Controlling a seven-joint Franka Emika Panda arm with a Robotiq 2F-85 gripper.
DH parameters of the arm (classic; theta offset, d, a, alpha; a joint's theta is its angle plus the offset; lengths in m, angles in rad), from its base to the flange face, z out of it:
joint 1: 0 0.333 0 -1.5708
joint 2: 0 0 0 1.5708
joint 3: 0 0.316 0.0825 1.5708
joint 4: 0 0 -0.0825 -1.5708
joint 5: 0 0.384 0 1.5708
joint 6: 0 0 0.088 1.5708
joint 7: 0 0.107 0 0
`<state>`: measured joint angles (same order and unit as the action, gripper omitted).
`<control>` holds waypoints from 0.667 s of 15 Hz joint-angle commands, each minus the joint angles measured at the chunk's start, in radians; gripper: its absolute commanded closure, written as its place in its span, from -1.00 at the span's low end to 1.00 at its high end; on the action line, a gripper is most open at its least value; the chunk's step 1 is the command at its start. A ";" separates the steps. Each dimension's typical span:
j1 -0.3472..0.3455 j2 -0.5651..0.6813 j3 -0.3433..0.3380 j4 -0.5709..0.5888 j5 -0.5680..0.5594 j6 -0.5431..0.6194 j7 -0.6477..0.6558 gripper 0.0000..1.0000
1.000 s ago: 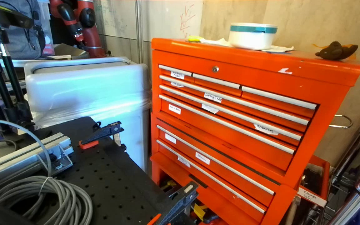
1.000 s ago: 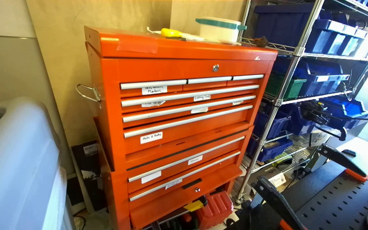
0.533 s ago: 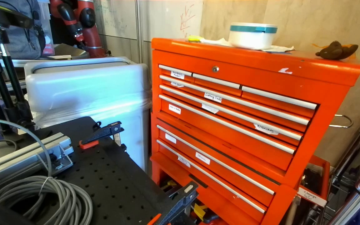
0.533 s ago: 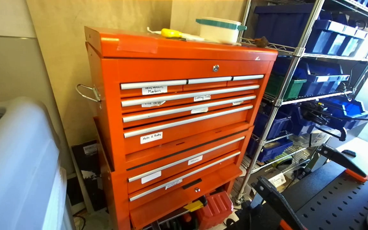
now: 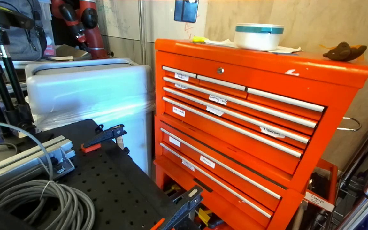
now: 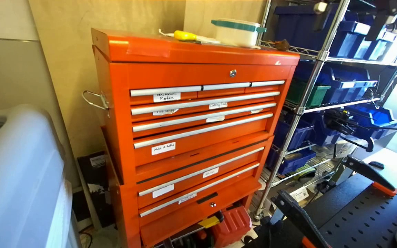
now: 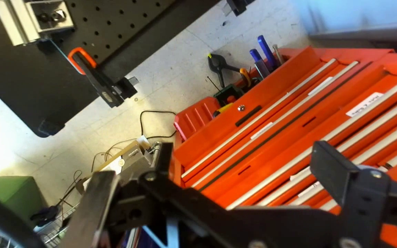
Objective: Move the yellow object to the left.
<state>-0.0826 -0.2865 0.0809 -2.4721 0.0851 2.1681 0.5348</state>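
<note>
A yellow-handled object lies on top of the orange tool chest, left of the white container there; it also shows in an exterior view at the chest's far left end. My gripper is open and empty in the wrist view, its two fingers wide apart with the chest's drawers behind them. Its dark fingers show at the top right of an exterior view, above and well apart from the yellow object. One finger hangs at the top edge of an exterior view. The yellow object is out of the wrist view.
A white container with a teal lid stands on the chest beside the yellow object. A brown item lies at the chest's other end. A wire shelf with blue bins stands close by. A black perforated table has clamps on its edge.
My gripper has come into the top of both exterior views, where it did not show before. The yellow object and the container have not moved.
</note>
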 commanded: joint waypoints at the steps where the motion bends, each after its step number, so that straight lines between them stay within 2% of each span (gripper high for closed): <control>1: 0.019 0.127 0.037 0.111 0.005 0.089 0.177 -1.00; 4: 0.052 0.202 0.040 0.185 0.017 0.158 0.298 -1.00; 10: 0.128 0.353 0.037 0.348 -0.009 0.205 0.499 -1.00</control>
<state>0.0117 -0.0160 0.1195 -2.2157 0.0851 2.3523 0.9449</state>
